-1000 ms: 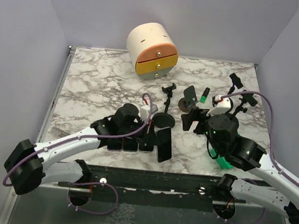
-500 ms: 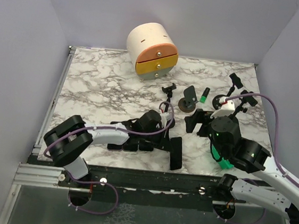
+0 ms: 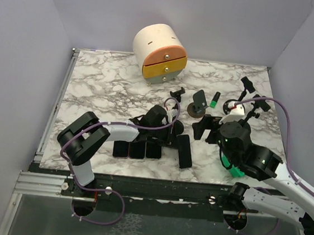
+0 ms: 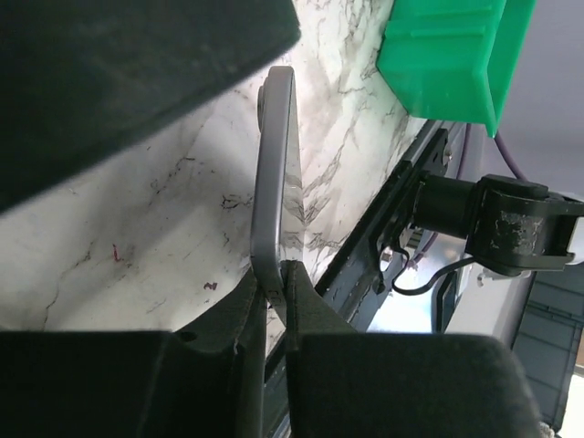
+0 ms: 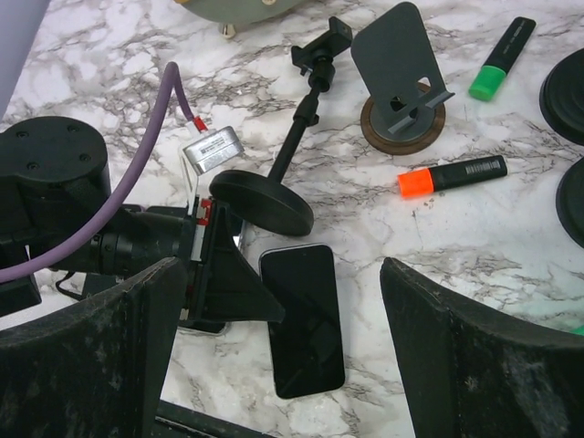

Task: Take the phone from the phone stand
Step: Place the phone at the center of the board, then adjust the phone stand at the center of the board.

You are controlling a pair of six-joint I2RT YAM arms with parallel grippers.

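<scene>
Three dark phones (image 3: 137, 149) lie in a row on the tabletop (image 3: 104, 84), left of the stemmed phone stand (image 5: 262, 206) and nearer. The left gripper (image 4: 274, 285) is pinched shut on the edge of a fourth, the phone (image 5: 306, 319), crowding the stand's round base. That phone is held off the stand, tilted a little above the tabletop, screen up, just near-right of the base, its long axis running near-to-far. Right of the stand are one plate stand (image 5: 401, 68), an orange highlighter (image 5: 452, 173) and a green highlighter (image 5: 502, 59). The right gripper (image 3: 205, 127) gapes wide, holding nothing.
</scene>
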